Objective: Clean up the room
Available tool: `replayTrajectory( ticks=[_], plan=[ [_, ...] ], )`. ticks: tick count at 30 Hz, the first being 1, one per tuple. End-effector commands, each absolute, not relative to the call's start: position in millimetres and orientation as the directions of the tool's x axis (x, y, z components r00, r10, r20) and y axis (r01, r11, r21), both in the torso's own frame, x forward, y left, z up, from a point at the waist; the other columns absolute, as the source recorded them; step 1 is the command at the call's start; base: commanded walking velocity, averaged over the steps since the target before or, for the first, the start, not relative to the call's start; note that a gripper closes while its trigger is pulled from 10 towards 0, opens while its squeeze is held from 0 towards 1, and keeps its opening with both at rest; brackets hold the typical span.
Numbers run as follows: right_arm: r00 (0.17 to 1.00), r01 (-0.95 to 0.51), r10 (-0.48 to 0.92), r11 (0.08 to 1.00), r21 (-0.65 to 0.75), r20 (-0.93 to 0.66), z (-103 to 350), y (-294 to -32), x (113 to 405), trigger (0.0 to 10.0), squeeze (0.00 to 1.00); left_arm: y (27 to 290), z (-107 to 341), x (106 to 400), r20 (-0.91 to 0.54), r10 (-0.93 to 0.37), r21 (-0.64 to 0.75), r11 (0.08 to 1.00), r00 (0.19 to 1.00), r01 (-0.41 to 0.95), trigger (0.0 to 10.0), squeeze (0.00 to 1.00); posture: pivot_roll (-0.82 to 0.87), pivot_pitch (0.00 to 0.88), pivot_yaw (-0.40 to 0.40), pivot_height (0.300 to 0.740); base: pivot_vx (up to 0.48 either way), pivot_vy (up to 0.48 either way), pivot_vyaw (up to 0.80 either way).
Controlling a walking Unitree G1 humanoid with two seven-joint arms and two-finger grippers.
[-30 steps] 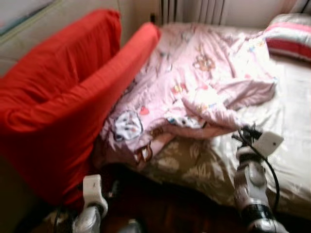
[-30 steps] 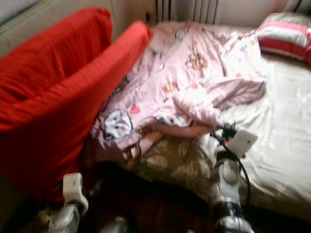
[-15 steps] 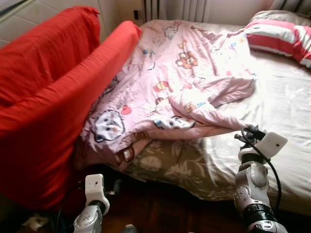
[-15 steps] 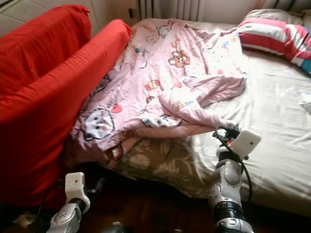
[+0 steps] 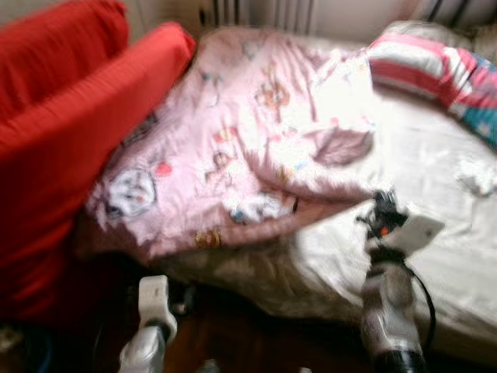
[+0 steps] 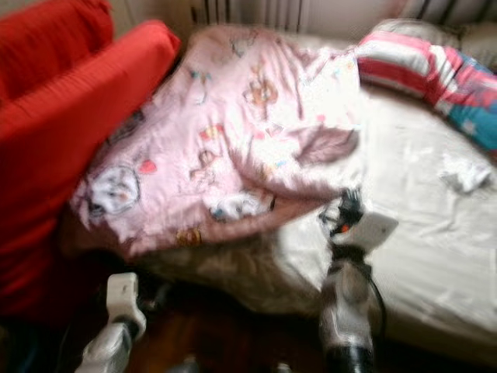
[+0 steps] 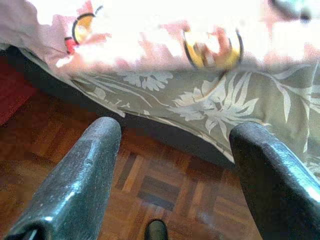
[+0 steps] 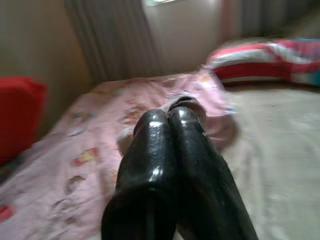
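Note:
A rumpled pink cartoon-print blanket (image 5: 233, 148) lies across the left half of the bed, over a cream sheet (image 5: 435, 179). Its edge hangs over the leaf-patterned bed side (image 7: 210, 100). My right arm (image 5: 387, 295) is raised at the bed's near edge, just right of the blanket's hanging edge. The right gripper (image 8: 172, 114) is shut on the blanket's corner and points over the blanket toward the pillow. Low by the floor, my left gripper (image 7: 175, 131) is open and empty, facing the bed side above the parquet (image 7: 150, 190). The eye views are blurred.
A red armchair (image 5: 70, 140) stands against the bed's left side. A red-and-white striped pillow (image 5: 419, 66) lies at the head of the bed, and a small crumpled white thing (image 6: 466, 172) rests on the sheet at right. A curtain (image 5: 264, 12) is behind.
The whole picture has swung to the right and gone blurry, so the camera moved. More of the pillow and the crumpled white thing have come into view. Both arms have moved too.

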State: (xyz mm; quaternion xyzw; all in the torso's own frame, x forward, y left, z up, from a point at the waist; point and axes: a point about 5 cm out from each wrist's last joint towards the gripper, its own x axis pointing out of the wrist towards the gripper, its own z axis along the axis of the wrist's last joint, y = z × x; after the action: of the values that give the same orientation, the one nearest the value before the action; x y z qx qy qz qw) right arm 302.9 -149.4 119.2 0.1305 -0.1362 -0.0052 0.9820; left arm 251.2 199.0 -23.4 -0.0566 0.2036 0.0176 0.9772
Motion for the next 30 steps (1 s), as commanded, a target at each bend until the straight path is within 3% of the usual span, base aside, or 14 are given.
replayTrajectory(
  ticks=[1, 7, 19, 30],
  plan=[
    [0.962, -0.119, 0.062, 0.972, 0.205, 0.264, 121, -142, 293, 10.0, 0.00, 196, -31, 244, -0.432, 0.003, -0.105, 0.993, 0.902, -0.053, 10.0, 0.00, 0.03, 0.192, 0.013, 0.740, 0.000, -0.277, 0.00],
    [0.958, -0.237, 0.198, 0.955, 0.180, 0.209, 114, -133, 276, 10.0, 0.00, 195, -30, 244, -0.428, -0.007, -0.112, 0.993, 0.904, -0.045, 10.0, 0.00, 0.02, 0.195, 0.011, 0.740, 0.000, 0.000, 0.00],
    [0.984, -0.153, 0.128, 0.963, 0.219, 0.125, 108, -148, 271, 10.0, 0.00, 192, -30, 245, -0.430, -0.022, -0.109, 0.994, 0.902, -0.028, 10.0, 0.00, 0.02, 0.191, 0.008, 0.740, 0.000, 0.000, 0.00],
    [0.981, -0.174, 0.150, 0.961, 0.215, 0.124, 110, -146, 267, 10.0, 0.00, 189, -31, 245, -0.430, -0.029, -0.115, 0.993, 0.902, -0.023, 10.0, 0.00, 0.00, 0.175, 0.006, 0.740, -0.307, 0.000, 0.00]
  ],
)
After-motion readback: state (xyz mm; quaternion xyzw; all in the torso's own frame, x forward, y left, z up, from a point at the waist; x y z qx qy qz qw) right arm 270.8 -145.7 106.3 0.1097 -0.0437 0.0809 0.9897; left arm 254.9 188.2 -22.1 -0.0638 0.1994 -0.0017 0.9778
